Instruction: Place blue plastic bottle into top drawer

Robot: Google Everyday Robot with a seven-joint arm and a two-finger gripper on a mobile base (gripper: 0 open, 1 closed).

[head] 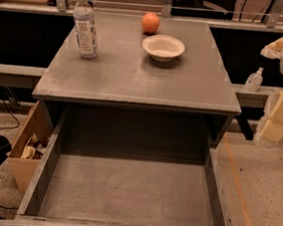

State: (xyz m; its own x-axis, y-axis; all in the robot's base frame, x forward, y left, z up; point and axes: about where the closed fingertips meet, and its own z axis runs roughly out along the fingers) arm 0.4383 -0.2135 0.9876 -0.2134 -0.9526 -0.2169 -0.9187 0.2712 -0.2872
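The blue plastic bottle stands upright at the back left of the grey desk top; it is clear with a white cap and a pale label. The top drawer is pulled out below the desk's front edge, and its flat grey floor is bare. My gripper hangs at the right edge of the view, beside the desk's right side and well away from the bottle. It holds nothing that I can see.
An orange and a white bowl sit at the back middle of the desk top. A brown cardboard box stands on the floor left of the drawer. A small pump-top dispenser bottle sits on a ledge at the right.
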